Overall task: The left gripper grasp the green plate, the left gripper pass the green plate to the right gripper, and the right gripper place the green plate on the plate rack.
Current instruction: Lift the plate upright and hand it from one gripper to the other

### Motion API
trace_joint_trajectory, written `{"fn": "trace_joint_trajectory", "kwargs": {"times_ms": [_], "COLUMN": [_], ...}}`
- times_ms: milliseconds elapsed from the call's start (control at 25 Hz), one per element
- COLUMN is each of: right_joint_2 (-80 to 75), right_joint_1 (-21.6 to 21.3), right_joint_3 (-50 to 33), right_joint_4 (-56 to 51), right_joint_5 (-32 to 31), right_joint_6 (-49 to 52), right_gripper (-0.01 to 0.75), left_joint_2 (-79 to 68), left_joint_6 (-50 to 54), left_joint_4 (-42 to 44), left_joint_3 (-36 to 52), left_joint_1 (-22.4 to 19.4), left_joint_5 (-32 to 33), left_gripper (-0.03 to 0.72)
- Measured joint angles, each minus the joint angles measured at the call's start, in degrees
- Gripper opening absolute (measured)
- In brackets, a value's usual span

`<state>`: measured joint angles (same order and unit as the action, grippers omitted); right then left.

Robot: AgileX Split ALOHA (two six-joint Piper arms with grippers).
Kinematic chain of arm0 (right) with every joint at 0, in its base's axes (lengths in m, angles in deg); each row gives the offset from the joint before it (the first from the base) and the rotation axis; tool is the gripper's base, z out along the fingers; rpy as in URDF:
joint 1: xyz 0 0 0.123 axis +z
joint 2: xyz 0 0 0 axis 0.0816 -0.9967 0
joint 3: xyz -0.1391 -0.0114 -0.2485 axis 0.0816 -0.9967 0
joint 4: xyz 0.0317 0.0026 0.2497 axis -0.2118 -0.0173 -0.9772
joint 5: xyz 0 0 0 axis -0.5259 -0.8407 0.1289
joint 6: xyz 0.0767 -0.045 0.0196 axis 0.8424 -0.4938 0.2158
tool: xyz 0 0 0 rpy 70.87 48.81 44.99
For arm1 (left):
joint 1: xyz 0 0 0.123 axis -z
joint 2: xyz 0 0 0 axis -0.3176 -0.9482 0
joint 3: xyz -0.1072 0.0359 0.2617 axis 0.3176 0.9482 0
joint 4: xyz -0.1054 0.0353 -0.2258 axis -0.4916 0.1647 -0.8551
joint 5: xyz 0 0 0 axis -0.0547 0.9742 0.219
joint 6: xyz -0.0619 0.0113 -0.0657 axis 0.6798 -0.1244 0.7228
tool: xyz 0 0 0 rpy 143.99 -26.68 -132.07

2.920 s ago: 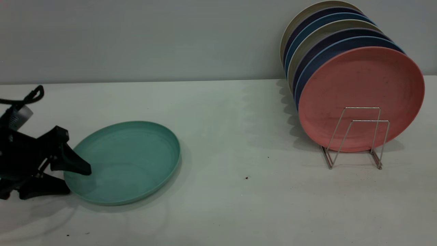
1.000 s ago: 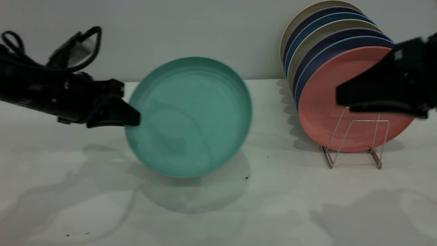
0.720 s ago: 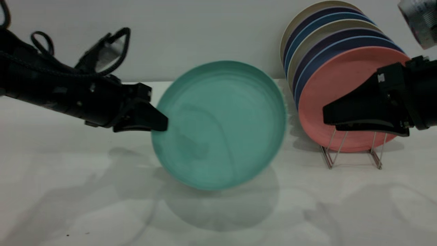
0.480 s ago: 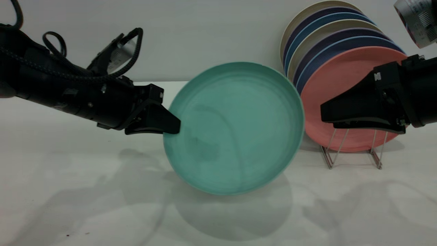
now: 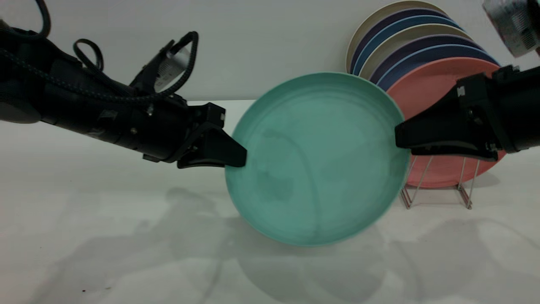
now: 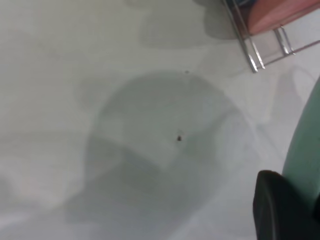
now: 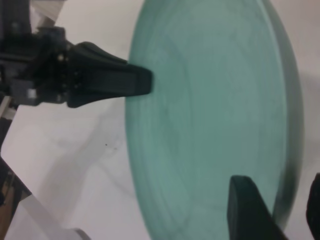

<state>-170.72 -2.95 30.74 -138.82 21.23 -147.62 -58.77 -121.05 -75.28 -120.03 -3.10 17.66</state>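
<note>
The green plate (image 5: 316, 156) hangs upright above the table, its hollow face toward the exterior camera. My left gripper (image 5: 238, 156) is shut on its left rim; one of its fingers (image 6: 280, 210) shows against the plate's edge (image 6: 305, 150) in the left wrist view. My right gripper (image 5: 398, 141) is open at the plate's right rim. In the right wrist view its jaws (image 7: 280, 187) stand astride the rim with a gap on each side, and the plate (image 7: 210, 115) and the left gripper (image 7: 145, 82) show beyond. The plate rack (image 5: 464, 190) stands behind at the right.
The rack holds a salmon-pink plate (image 5: 430, 88) in front, with several blue, purple and beige plates (image 5: 405, 38) leaning behind it. Two free wire loops (image 5: 434, 169) stand in front of the pink plate. The rack's rails (image 6: 255, 55) show in the left wrist view.
My left gripper lifted the green plate off the table, turned it upright and carried it rightward. Its right rim has reached my right gripper, which has hardly moved in the last half second.
</note>
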Motion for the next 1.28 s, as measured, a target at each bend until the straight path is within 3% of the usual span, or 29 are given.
{"fn": "trace_joint_trajectory", "kwargs": {"times_ms": [360,760,1000,1120,1280], "right_joint_2": [-3.2,-3.4,-3.4,-3.4,-3.4], "right_joint_1": [0.0,0.0,-0.1,-0.1,-0.1], "right_joint_3": [0.0,0.0,0.0,0.0,0.0], "right_joint_4": [0.0,-0.2,-0.2,-0.2,0.4], "right_joint_5": [0.0,0.5,1.0,1.7,1.9], "right_joint_6": [0.1,0.1,0.1,0.2,0.0], "right_gripper": [0.306,0.093,0.088,0.088,0.088], "left_joint_2": [0.0,0.0,0.0,0.0,0.0], "left_joint_6": [0.0,-0.4,0.3,1.4,3.4], "left_joint_4": [0.0,0.0,0.3,1.5,4.1], "left_joint_3": [0.0,0.0,0.0,0.0,0.0], "left_joint_1": [2.0,2.0,1.7,1.5,1.5], "left_joint_5": [1.6,6.1,8.1,9.6,11.6], "left_gripper": [0.014,0.023,0.045,0.096,0.282]}}
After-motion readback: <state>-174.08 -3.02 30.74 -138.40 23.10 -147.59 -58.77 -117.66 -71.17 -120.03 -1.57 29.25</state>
